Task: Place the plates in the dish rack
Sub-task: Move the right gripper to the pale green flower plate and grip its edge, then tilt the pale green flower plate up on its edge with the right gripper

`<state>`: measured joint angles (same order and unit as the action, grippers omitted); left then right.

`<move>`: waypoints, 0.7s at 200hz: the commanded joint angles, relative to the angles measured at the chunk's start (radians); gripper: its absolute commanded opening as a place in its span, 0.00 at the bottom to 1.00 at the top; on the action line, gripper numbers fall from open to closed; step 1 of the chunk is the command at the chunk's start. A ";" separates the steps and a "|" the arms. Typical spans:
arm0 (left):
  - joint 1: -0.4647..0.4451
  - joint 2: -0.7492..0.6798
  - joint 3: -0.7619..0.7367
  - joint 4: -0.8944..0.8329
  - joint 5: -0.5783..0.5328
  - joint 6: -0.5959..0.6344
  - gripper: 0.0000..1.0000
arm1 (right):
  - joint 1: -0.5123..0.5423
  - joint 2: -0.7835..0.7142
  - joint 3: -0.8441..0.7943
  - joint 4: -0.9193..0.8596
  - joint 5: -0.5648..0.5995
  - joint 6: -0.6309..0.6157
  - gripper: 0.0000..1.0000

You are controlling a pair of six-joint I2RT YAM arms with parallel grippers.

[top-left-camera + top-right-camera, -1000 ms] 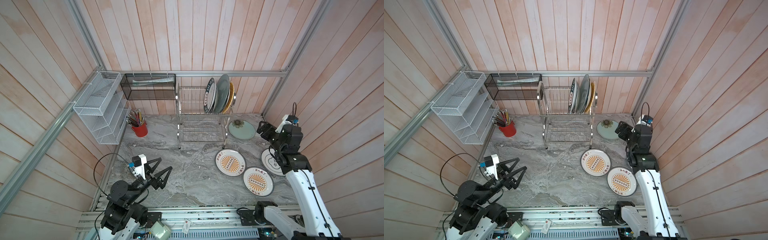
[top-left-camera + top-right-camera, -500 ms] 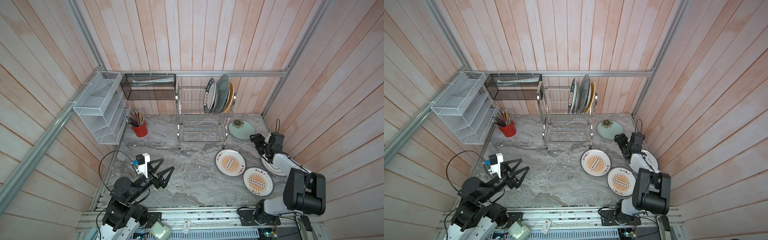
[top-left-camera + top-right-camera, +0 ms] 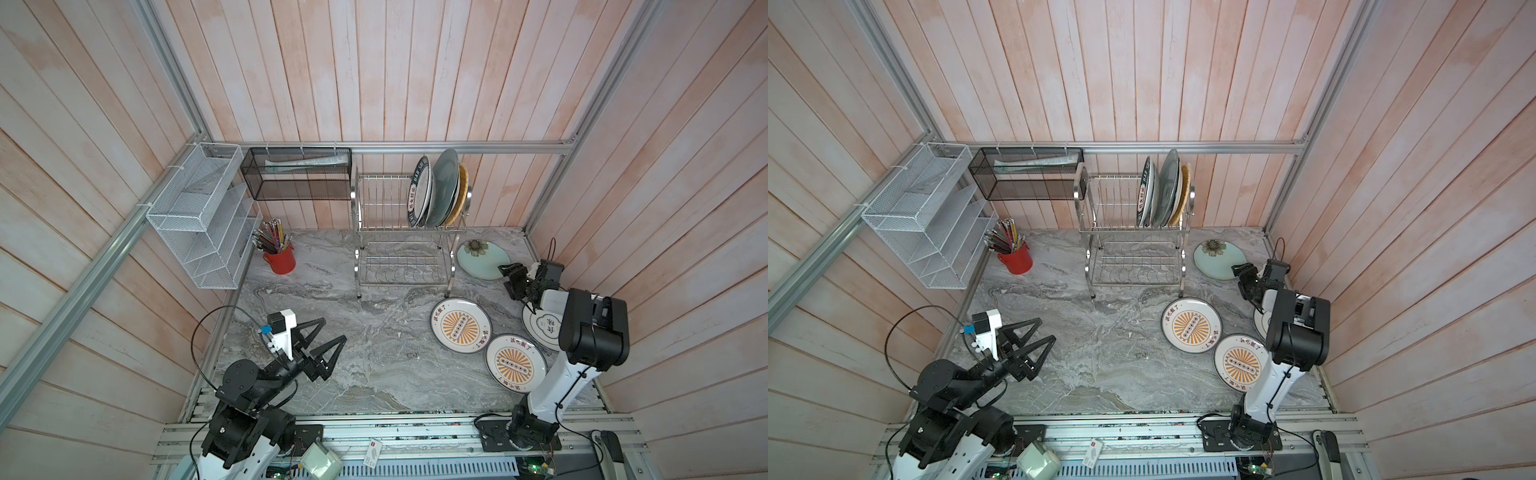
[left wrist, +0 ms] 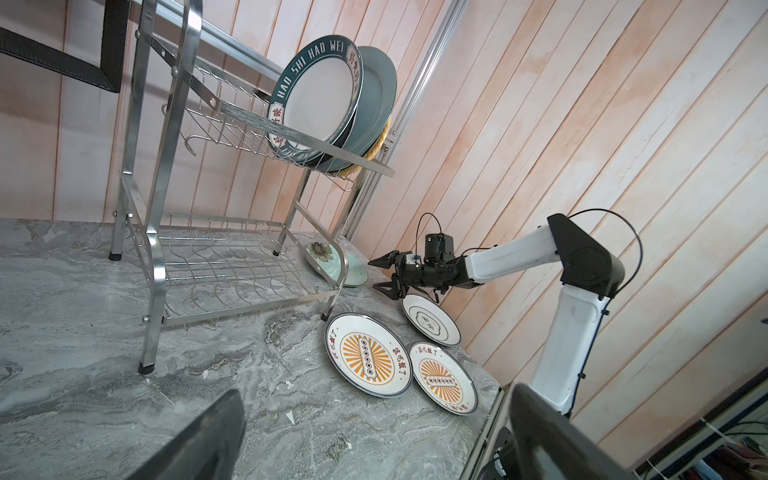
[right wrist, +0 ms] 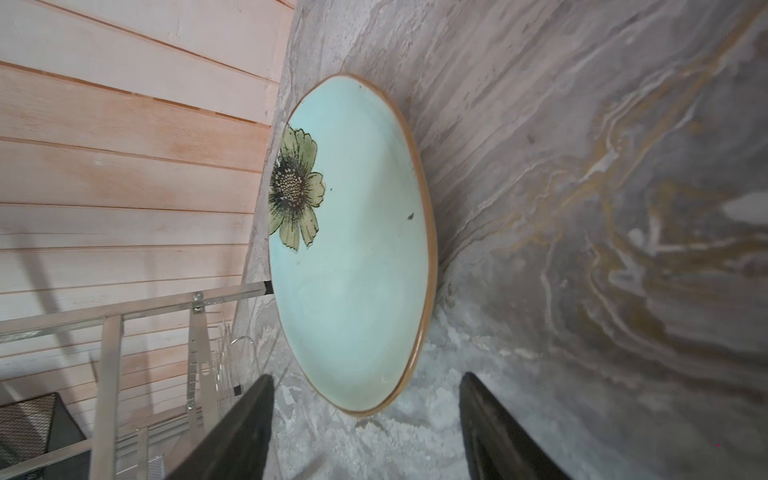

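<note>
Here the grey marble-patterned tabletop (image 3: 374, 361) carries seven plates that I can count, three racked and four lying flat. The two-tier shiny steel wire dish rack (image 3: 356, 249) stands at the back wall. At the right end of its upper tier three plates stand on edge, pressed together: a white plate with a dark teal lettered rim (image 3: 420, 195), a plain grey-teal plate (image 3: 444, 187) and a yellow woven-look plate (image 3: 462, 195). Whether a fourth hides among them I cannot tell. Flat on the table lie a mint-green plate with a painted flower (image 3: 482, 259), two white plates with orange sunbursts (image 3: 460, 326) (image 3: 515, 363), their rims touching, and one white plate with a dark emblem (image 3: 544, 328), partly covered by the right forearm. The mint-green plate sits in the back right corner, just beside the rack's right legs. The right gripper (image 3: 509, 281) lies low at its near rim with the jaws parted and the black fingertips (image 5: 249, 415) on either side of that rim, gripping nothing. The left gripper (image 3: 330, 332) hangs over bare table at the front left, well apart from every plate, with its jaws spread wide. One white wire mesh shelf organiser (image 3: 195, 216) hangs on the left wall, one black mesh basket (image 3: 299, 174) hangs on the back rail, and one red cup of pencils (image 3: 280, 259) stands left of the rack.
</note>
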<state>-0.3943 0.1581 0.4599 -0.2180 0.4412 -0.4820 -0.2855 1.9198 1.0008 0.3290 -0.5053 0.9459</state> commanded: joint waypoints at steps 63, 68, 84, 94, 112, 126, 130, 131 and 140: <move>0.005 -0.016 0.016 0.002 0.010 0.014 1.00 | -0.010 0.170 0.118 0.040 -0.059 0.059 0.59; 0.005 -0.017 0.017 0.002 0.011 0.013 1.00 | -0.010 0.179 0.123 0.042 -0.065 0.066 0.58; 0.005 -0.017 0.017 0.003 0.010 0.013 1.00 | -0.012 0.205 0.136 0.055 -0.077 0.091 0.55; 0.005 -0.016 0.017 0.002 0.009 0.014 1.00 | -0.011 0.218 0.145 0.052 -0.076 0.097 0.53; 0.005 -0.017 0.017 0.002 0.008 0.013 1.00 | -0.011 0.248 0.168 0.040 -0.086 0.107 0.51; 0.005 -0.017 0.017 0.002 0.008 0.013 1.00 | -0.011 0.271 0.174 0.042 -0.101 0.120 0.48; 0.005 -0.017 0.017 0.002 0.008 0.014 1.00 | -0.011 0.273 0.172 0.046 -0.101 0.122 0.48; 0.005 -0.017 0.017 0.002 0.007 0.013 1.00 | -0.011 0.274 0.172 0.047 -0.101 0.124 0.48; 0.005 -0.017 0.017 0.002 0.007 0.014 1.00 | -0.012 0.281 0.167 0.058 -0.101 0.134 0.47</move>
<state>-0.3935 0.1535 0.4599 -0.2188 0.4412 -0.4820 -0.2935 2.1441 1.1736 0.4133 -0.6014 1.0477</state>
